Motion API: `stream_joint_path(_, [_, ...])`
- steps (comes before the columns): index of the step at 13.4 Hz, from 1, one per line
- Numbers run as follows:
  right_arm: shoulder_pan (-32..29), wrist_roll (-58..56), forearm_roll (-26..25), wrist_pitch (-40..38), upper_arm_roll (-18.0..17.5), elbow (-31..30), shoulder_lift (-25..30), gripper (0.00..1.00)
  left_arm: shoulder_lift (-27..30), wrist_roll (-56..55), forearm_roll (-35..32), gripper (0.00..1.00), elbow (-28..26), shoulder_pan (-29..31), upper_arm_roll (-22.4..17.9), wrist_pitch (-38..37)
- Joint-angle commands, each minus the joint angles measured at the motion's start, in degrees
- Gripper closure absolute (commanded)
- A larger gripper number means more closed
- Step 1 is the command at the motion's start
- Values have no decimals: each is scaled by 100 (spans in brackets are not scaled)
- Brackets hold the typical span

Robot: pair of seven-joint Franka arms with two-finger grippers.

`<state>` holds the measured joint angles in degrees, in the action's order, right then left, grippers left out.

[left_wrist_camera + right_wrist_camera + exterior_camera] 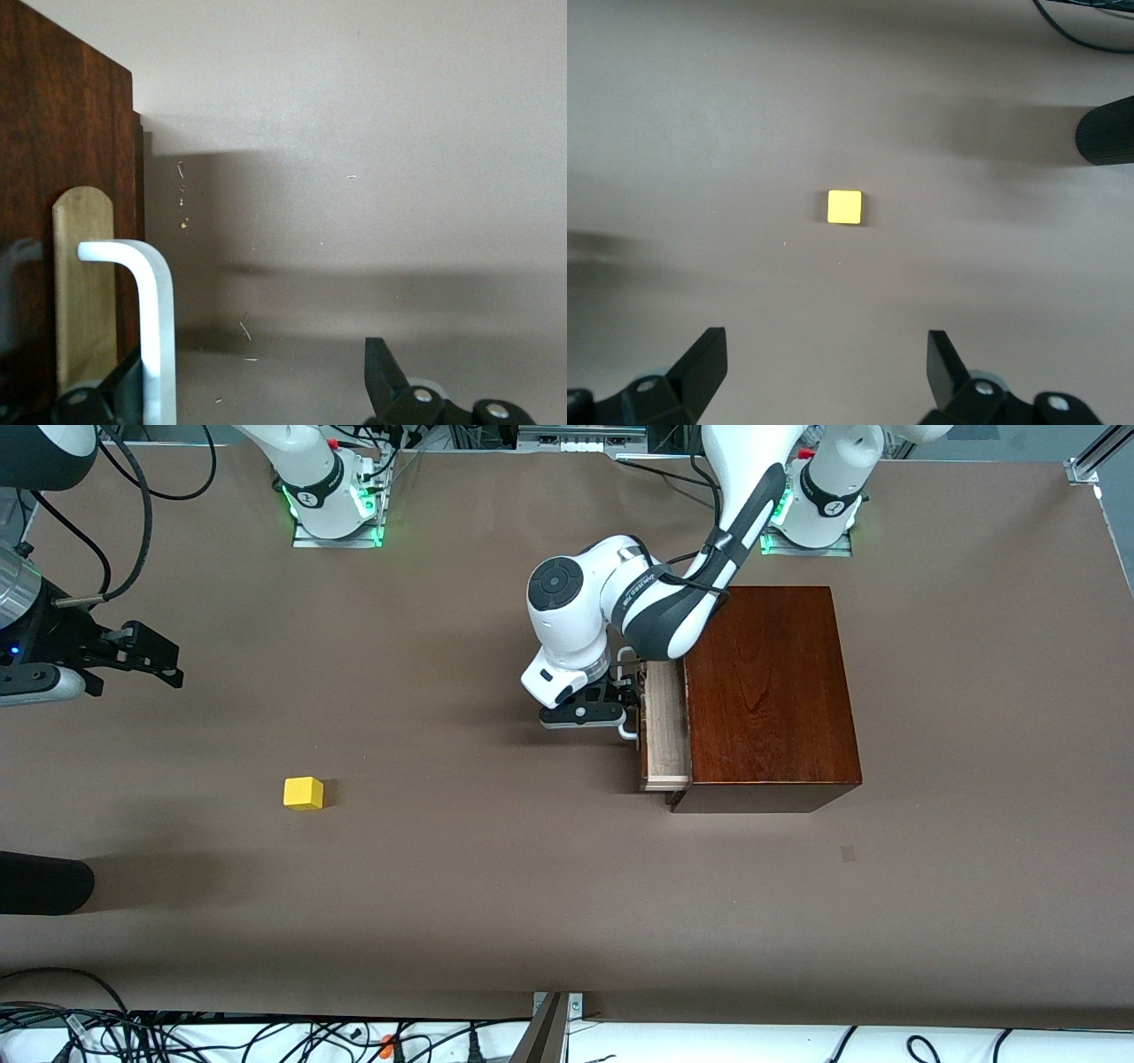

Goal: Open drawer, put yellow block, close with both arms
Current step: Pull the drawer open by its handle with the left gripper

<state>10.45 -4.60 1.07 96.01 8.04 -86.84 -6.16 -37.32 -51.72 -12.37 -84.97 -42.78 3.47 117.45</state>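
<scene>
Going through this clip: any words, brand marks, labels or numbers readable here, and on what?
Dark lettering runs along the left arm's white forearm: too small to read.
Round emblems on both arm bases: symbols only, unreadable.
Wooden box, drawer, yellow block: no text.

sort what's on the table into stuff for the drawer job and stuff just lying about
For the job:
- drawer, pulled partly out of the box
- handle
- yellow block, alone on the table
- left hand, open at the handle
- right hand, open, above the table

Lying about:
- cables along the table's edge nearest the camera
</scene>
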Motion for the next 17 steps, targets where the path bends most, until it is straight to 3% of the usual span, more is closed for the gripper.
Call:
stream_joint_path(1, [-43,-32,43,-74,-13,70,-8,0,-328,-5,446,0,288,-170,57,568])
stream_joint_path(17, [-26,-32,43,-39,-22,79,-17,0,-451,48,455,0,482,-73,4,551])
